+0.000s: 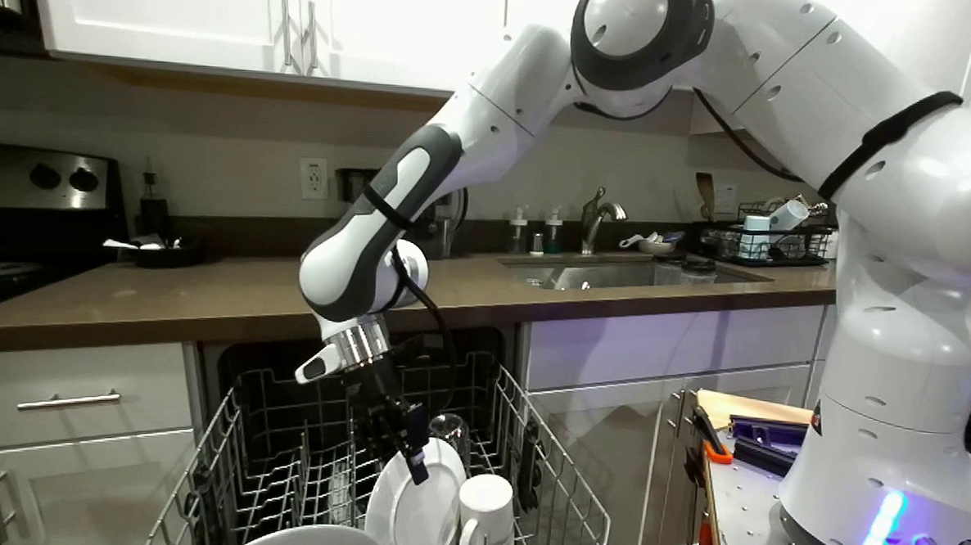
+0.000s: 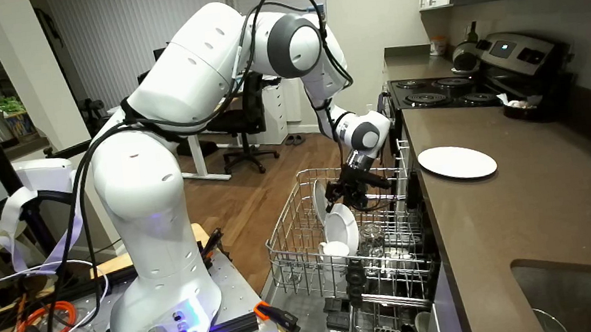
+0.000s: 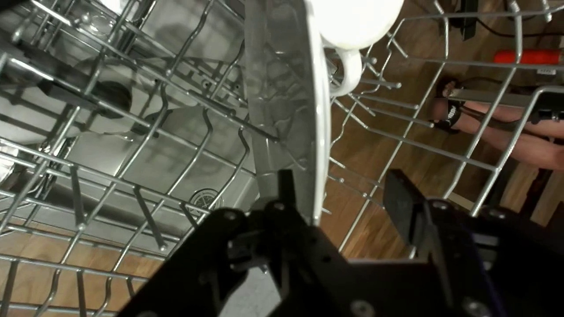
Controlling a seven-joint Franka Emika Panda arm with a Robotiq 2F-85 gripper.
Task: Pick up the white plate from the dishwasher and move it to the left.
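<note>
Arm (image 1: 496, 134) arches high, then slants down into the open dishwasher (image 1: 281, 460). Fingers (image 3: 401, 207) spread wide, rim of the white plate (image 1: 430, 508) btwn them; I can't tell re: touching. Mug (image 1: 491, 510) nr fingers, just beside that plate. Counter (image 2: 527, 208) sits higher than fingers, w/ another plate (image 2: 458, 164) well apart from them. Wood floor (image 2: 245, 209) below.

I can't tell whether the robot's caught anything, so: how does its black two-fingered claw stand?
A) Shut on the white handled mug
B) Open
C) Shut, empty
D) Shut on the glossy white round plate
B: in the wrist view, the black gripper stands open, with the rim of the glossy white round plate showing between its spread fingers.
</note>
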